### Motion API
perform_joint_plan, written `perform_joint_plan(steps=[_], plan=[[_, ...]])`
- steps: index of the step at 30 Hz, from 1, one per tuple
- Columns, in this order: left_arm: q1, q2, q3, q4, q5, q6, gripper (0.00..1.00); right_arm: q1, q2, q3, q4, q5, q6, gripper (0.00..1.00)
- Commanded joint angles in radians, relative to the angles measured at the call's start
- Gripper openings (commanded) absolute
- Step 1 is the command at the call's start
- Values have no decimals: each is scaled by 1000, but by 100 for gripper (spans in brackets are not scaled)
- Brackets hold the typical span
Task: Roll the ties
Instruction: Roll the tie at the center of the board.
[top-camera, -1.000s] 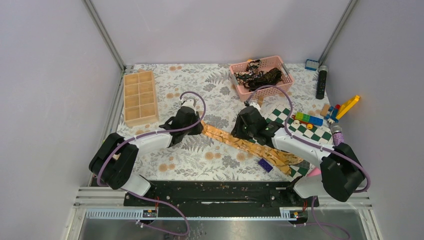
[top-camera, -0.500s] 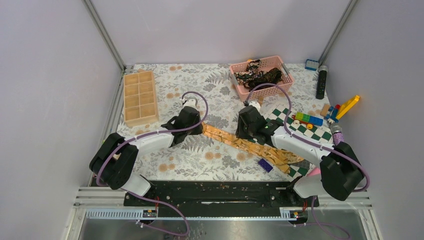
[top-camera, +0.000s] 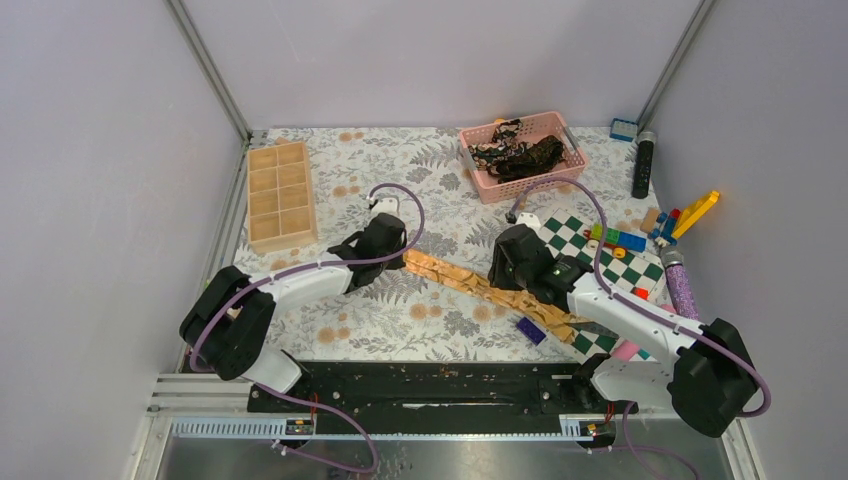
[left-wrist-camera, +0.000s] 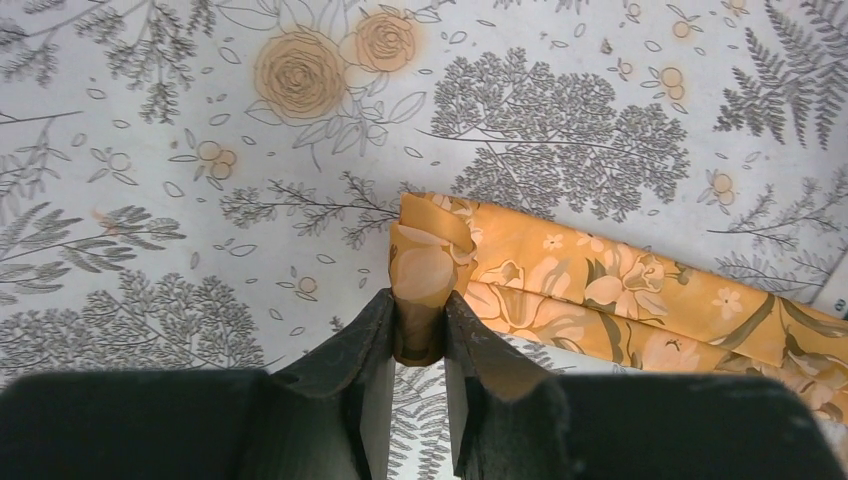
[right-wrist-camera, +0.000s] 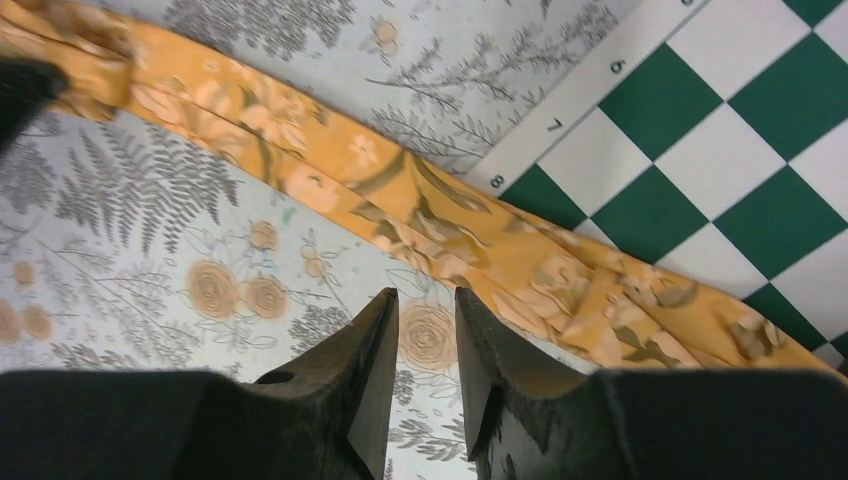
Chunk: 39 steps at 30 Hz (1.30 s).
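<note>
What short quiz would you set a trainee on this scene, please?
1. True or false: the left gripper is closed on the folded end of the golden tie.
2. Where do the dark ties lie? A: in the wooden tray. B: in the pink basket. C: on the checkered board.
3. Fill in: between its fingers, the right gripper holds ____.

Key: 1 true; 2 B; 3 nothing.
</note>
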Motion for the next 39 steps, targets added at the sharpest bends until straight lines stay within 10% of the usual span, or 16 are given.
perform_joint_plan(steps=[1,39], plan=[[-6,-22,53,-17,-102,39,21,-9,-16,-28,-23,48,-18,35],[-284,410,365,-295,-639,164,18,-11,-83,-93,-21,46,-2,34]])
